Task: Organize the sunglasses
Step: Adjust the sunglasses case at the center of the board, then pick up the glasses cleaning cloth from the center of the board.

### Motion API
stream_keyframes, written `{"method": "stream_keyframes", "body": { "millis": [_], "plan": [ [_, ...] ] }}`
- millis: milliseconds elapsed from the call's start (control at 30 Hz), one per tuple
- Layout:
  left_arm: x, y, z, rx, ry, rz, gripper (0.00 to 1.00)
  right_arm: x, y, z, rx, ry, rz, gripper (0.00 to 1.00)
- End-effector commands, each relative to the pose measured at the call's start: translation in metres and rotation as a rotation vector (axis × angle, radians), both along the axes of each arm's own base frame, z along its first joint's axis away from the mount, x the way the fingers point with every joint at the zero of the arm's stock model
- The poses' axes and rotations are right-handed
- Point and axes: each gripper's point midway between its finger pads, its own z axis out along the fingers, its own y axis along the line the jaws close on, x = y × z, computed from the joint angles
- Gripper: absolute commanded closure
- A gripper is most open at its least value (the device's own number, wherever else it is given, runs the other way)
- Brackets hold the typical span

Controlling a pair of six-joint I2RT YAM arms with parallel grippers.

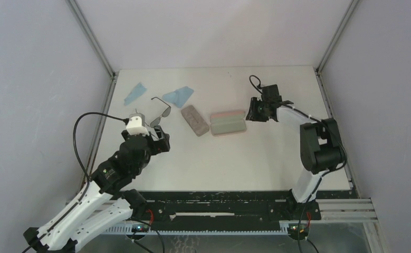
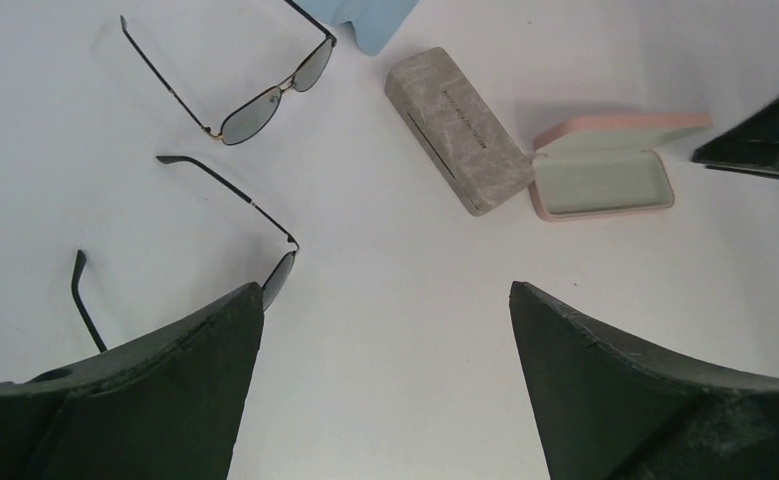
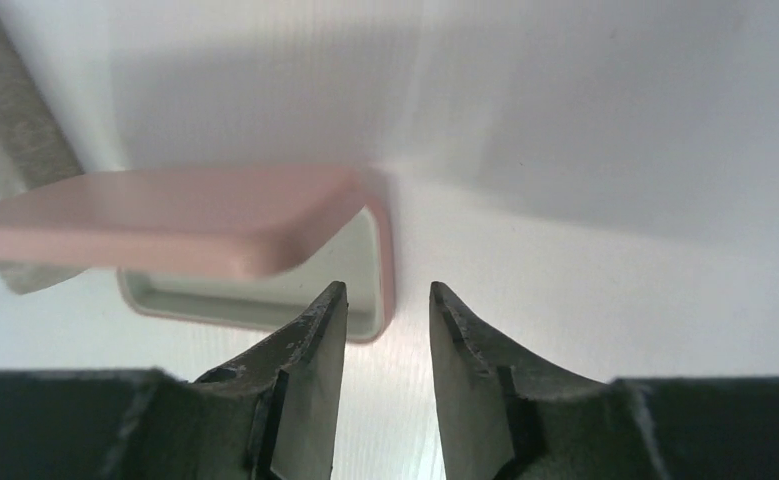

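One pair of sunglasses (image 2: pixel 265 97) with thin black wire frames and dark lenses lies open on the white table, also in the top view (image 1: pixel 162 109). A second pair (image 2: pixel 227 190) lies nearer. One of its lenses (image 2: pixel 277 277) shows beside my left finger (image 2: pixel 165 380) and the other is hidden behind it. My left gripper (image 2: pixel 385 290) is wide open and empty above the table just right of this pair; it also shows in the top view (image 1: pixel 160 140). My right gripper (image 3: pixel 387 290) is slightly open and empty at the right end of the open pink case (image 3: pixel 165 225).
A closed grey-brown case (image 1: pixel 194 120) lies left of the open pink case (image 1: pixel 228 123). Two light blue cloths (image 1: pixel 135 93) (image 1: pixel 178 95) lie at the back left. Metal posts and grey walls (image 1: pixel 45 79) bound the table on both sides.
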Motion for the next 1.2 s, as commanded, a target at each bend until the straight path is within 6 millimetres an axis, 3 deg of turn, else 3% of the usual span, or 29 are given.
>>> {"method": "stream_keyframes", "body": {
  "millis": [0,133,200,333,567,833,900,1167],
  "plan": [
    [0.011,-0.001,0.004,0.004,0.011,0.014,0.04,0.003,-0.011,0.064,0.006,-0.188,-0.021,0.63],
    [0.032,-0.005,0.011,0.040,0.039,0.012,0.04,-0.022,-0.011,0.094,0.023,-0.275,-0.011,0.62],
    [0.046,-0.006,0.016,0.059,0.050,0.029,0.05,-0.037,-0.009,0.099,0.023,-0.297,-0.004,0.62],
    [0.081,0.001,0.026,0.071,0.059,0.091,0.07,-0.069,0.000,0.097,0.028,-0.309,0.036,0.61],
    [0.160,0.043,0.028,0.047,0.108,0.253,0.11,-0.108,0.021,0.091,0.064,-0.312,0.103,0.60],
    [0.246,0.099,0.015,0.045,0.163,0.382,0.13,-0.129,0.040,0.082,0.098,-0.295,0.162,0.59],
    [0.269,0.108,0.013,0.047,0.179,0.388,0.13,-0.132,0.043,0.079,0.109,-0.289,0.171,0.59],
    [0.335,0.128,-0.027,0.007,0.235,0.387,0.14,-0.133,0.046,0.073,0.113,-0.286,0.178,0.58]
  ]
}}
